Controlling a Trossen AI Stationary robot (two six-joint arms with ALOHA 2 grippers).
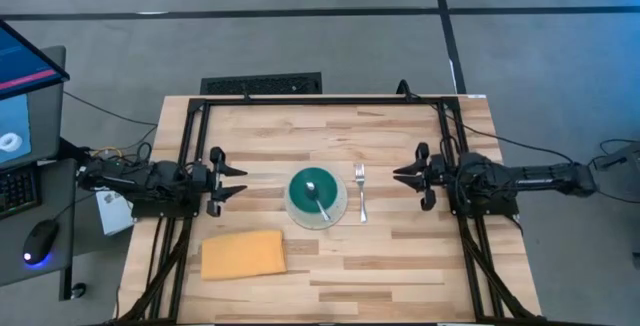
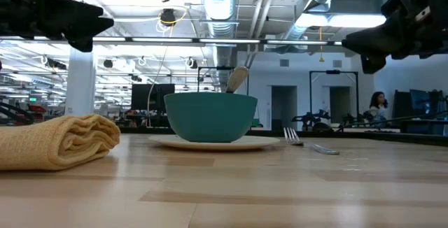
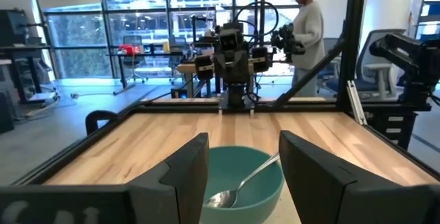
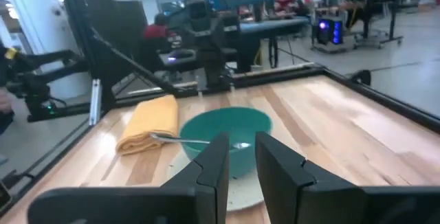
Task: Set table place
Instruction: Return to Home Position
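Observation:
A teal bowl [image 1: 317, 198] stands on a pale plate [image 1: 342, 209] in the middle of the pale plank tabletop [image 1: 400, 266]. A silver spoon [image 1: 318, 197] lies in the bowl, its handle leaning on the rim. A silver fork [image 1: 361, 192] lies flat on the wood just right of the plate. A folded yellow-orange cloth [image 1: 243, 254] lies flat at the near left. My left gripper [image 1: 240, 177] is open and empty, above the table left of the bowl. My right gripper [image 1: 398, 177] is open and empty, above the table right of the fork.
Black frame rails [image 1: 320, 100] run along the table's far, left and right sides. Bare wood lies near the front edge and along the far side. A person [image 3: 307, 25] stands in the room beyond the table, behind the right arm [image 3: 234, 59].

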